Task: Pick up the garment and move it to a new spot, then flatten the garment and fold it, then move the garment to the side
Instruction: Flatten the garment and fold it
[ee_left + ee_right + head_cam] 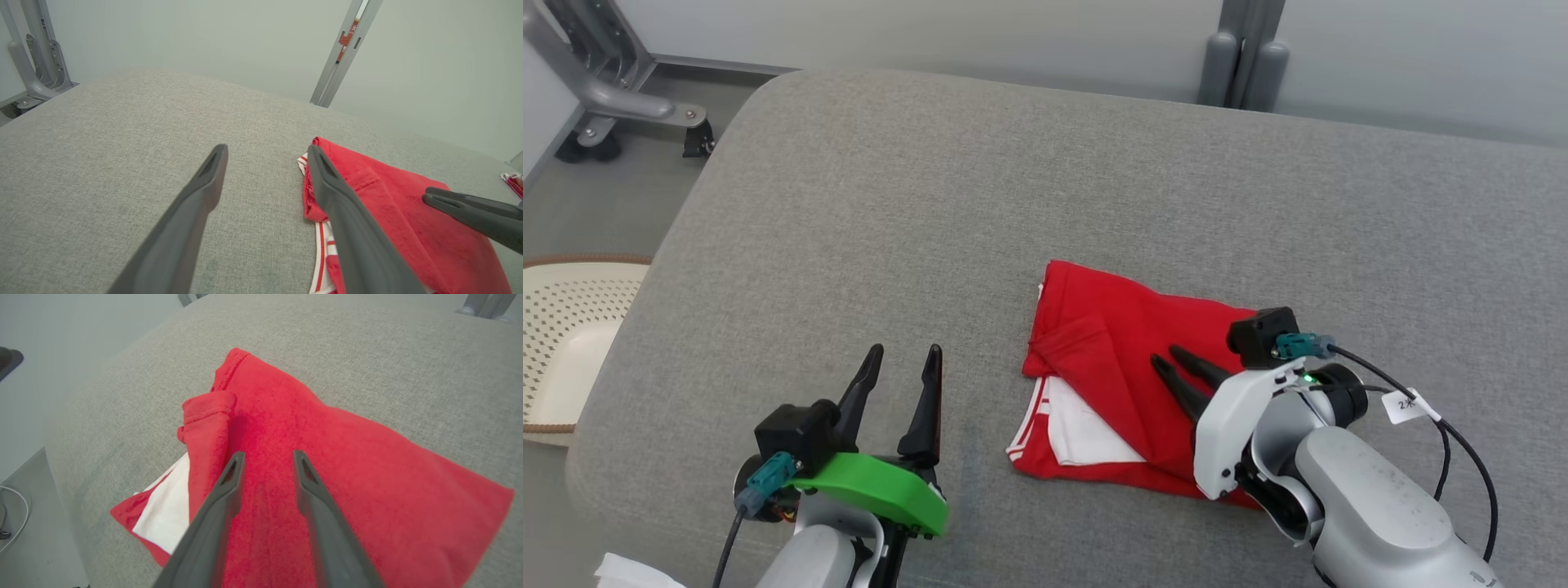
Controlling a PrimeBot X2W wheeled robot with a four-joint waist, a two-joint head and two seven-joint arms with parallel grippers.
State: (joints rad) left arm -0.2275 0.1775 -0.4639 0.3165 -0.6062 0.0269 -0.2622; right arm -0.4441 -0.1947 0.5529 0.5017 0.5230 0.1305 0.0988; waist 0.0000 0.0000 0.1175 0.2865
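Note:
The garment (1111, 327) is a bright red shirt lying folded on the grey cushioned surface (1013, 180), right of centre, with a white sleeve with red stripes showing at its near left edge. My right gripper (1162, 357) hangs over the garment's near right part. Its fingers are slightly apart in the right wrist view, with flat red cloth (327, 428) below my right gripper (267, 455) and nothing pinched. My left gripper (903, 351) stands open over bare cushion to the garment's left. In the left wrist view, the garment (388, 204) lies just right of my left gripper (265, 151).
A cream perforated basket (564, 343) sits on the floor past the cushion's left edge. A grey metal frame on casters (605, 98) stands at the far left and grey posts (1241, 57) at the back. A scrap of red-and-white cloth (512, 179) lies far right.

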